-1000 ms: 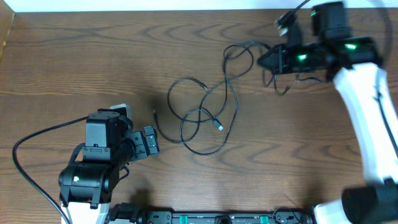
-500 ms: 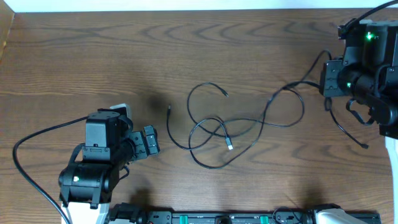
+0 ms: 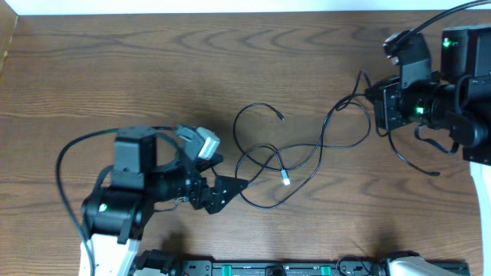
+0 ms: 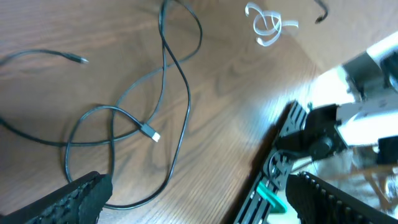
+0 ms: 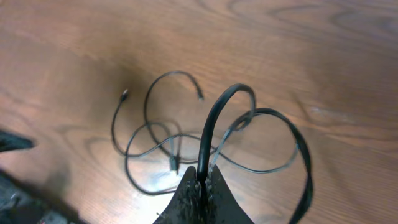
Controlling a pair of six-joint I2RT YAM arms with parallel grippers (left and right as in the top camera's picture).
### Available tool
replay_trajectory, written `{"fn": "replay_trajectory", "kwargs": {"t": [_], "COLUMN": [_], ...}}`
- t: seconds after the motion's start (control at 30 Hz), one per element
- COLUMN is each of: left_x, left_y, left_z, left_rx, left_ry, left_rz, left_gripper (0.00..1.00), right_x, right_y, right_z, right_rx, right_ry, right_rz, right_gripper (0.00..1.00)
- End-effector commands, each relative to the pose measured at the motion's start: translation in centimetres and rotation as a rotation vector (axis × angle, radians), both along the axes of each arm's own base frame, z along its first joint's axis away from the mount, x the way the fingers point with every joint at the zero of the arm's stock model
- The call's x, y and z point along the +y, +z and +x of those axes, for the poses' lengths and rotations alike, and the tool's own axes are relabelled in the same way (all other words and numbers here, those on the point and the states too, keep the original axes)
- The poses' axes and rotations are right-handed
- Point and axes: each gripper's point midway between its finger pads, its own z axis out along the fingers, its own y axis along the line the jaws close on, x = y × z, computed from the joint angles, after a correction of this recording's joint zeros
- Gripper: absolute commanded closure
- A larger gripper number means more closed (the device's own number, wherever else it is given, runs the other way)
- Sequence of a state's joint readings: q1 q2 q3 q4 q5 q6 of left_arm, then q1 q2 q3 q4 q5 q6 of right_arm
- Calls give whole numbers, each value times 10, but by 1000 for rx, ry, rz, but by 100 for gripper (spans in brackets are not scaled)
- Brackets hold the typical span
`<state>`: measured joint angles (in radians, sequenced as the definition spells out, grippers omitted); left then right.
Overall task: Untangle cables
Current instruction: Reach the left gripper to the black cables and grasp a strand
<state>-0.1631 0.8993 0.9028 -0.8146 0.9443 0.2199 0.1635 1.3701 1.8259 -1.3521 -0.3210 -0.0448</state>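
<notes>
**Left arm moving in on the tangle**

The left tool (image 3: 225,191), jaws wide, is swinging in just beside the cables (image 3: 268,157), which are lying mid-bench (image 3: 115,69) in looser loops than a second ago. The right tool (image 5: 202,180) is pinching the black strand (image 5: 214,118) and easing back left. Second grab looks close.

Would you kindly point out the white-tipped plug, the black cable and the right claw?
white-tipped plug (image 4: 153,135), left wrist view, pale tip
black cable (image 5: 207,127), right wrist view, raised arc
right claw (image 5: 200,180), right wrist view, between fingertips
</notes>
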Motion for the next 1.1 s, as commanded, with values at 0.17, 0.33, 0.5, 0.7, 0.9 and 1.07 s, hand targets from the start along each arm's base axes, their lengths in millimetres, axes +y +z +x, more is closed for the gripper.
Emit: {"fn": "replay_trajectory", "kwargs": {"t": [0.17,0.33,0.5,0.7,0.9,1.07], "left_x": [-34,-56,-79,-95,-120,-144], "left_y": [-70,-112,-133,-147,-177,-191], "left_z": [29,40,49,69,76,59], "left_rx": [50,37,-32,-76,-72,-88], "left_ry": [-82,-40,14,110,96,26], "left_rz": [255,457,562,578,569,572], "left_gripper": [11,14,14,14,14,15], "right_x": [18,18,17,15,15,15], "right_y": [1,-1,-4,-10,-12,-13], "right_z": [-13,-15,-19,-28,-30,-30], "right_rx": [13,27,45,83,95,98], "right_ry": [88,89,88,109,114,114], "right_rz": [13,10,7,-13,-20,-20], "right_gripper": [99,99,99,99,99,99]}}
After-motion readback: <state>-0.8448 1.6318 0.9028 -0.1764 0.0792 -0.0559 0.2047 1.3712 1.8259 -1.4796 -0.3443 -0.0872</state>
